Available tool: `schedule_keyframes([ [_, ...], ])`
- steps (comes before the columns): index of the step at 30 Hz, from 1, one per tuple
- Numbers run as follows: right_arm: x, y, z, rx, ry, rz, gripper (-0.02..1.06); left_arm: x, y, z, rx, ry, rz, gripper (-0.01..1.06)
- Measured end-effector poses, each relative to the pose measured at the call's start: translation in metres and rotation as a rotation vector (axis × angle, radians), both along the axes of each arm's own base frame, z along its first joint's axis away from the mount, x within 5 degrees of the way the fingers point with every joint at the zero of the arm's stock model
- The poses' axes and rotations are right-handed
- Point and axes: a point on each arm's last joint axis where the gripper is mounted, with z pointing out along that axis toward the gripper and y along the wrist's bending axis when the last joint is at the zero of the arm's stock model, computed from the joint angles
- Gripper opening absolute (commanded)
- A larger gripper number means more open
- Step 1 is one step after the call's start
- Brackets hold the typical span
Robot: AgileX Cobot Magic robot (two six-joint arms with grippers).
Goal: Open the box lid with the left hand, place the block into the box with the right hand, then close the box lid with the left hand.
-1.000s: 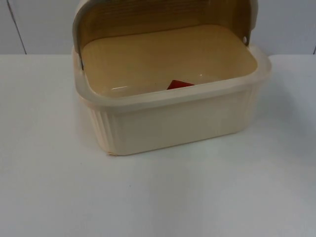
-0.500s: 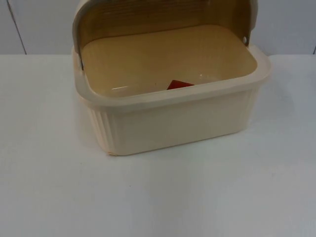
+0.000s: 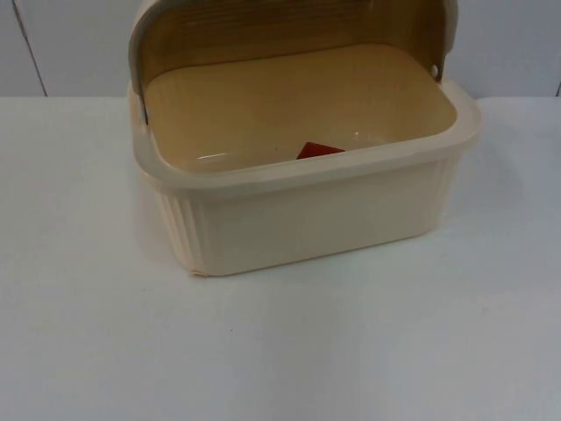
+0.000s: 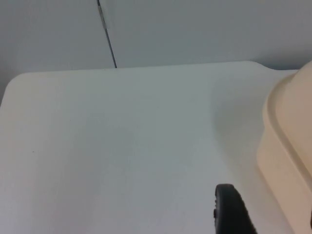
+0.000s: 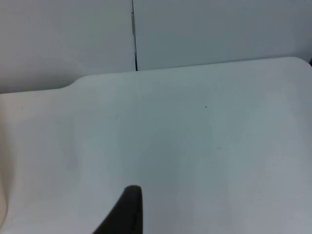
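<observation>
Cream box (image 3: 298,167) open, red block (image 3: 319,150) inside, left claw (image 4: 231,209) beside box, spread unclear, right claw (image 5: 127,209) over bare table (image 3: 351,351), spread unclear.

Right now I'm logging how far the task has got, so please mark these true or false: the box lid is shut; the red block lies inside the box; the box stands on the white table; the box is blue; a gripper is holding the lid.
1. The box lid is shut. False: it is swung up and back, leaving the box open.
2. The red block lies inside the box. True.
3. The box stands on the white table. True.
4. The box is blue. False: it is cream.
5. A gripper is holding the lid. False: nothing grips it.
</observation>
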Motion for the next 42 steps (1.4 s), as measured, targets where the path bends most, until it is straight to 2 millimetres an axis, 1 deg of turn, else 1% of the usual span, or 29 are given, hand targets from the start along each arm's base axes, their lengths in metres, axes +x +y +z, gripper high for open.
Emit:
schedule_keyframes([
  [6, 0.0, 0.0, 0.0, 0.007, -0.003, 0.001, 1.05, 0.0, 0.0, 0.001, 0.003, -0.009, -0.001, 0.41],
  [9, 0.001, 0.004, 0.0, 0.031, -0.011, 0.017, 1.05, 0.001, 0.0, 0.001, 0.006, -0.011, -0.001, 0.41],
  [12, 0.005, 0.021, 0.0, 0.019, -0.009, 0.1, 1.05, 0.001, 0.0, 0.001, 0.006, -0.011, -0.001, 0.41],
  [13, 0.005, 0.021, 0.0, 0.019, -0.009, 0.1, 1.05, 0.001, 0.0, 0.001, 0.006, -0.011, -0.001, 0.41],
  [14, 0.007, 0.032, 0.0, -0.01, 0.002, 0.152, 1.05, 0.001, 0.0, 0.001, 0.006, -0.011, -0.001, 0.41],
  [16, 0.009, 0.04, -0.002, -0.026, 0.014, 0.186, 1.05, 0.001, 0.0, 0.001, 0.007, -0.011, -0.001, 0.41],
  [18, 0.014, 0.054, -0.005, -0.02, 0.027, 0.234, 1.05, 0.001, 0.0, 0.001, 0.007, -0.011, -0.001, 0.41],
  [19, 0.014, 0.054, -0.005, -0.02, 0.027, 0.234, 1.05, 0.001, 0.0, 0.001, 0.007, -0.011, -0.001, 0.41],
  [22, 0.019, 0.07, -0.01, -0.027, 0.05, 0.301, 1.05, 0.001, 0.0, 0.001, 0.007, -0.011, -0.001, 0.41],
  [27, 0.023, 0.069, -0.013, -0.04, 0.066, 0.275, 1.05, 0.001, 0.001, 0.001, 0.014, -0.011, -0.002, 0.41],
  [32, 0.025, 0.07, -0.01, -0.025, 0.024, 0.262, 1.05, 0.001, 0.001, 0.001, 0.015, -0.02, -0.002, 0.41],
  [36, 0.025, 0.07, -0.01, -0.002, 0.014, 0.248, 1.05, 0.003, -0.001, 0.004, -0.02, -0.051, 0.001, 0.41],
  [42, 0.025, 0.07, -0.01, 0.004, 0.014, 0.244, 1.05, 0.005, -0.001, 0.008, -0.029, -0.104, 0.002, 0.41],
])
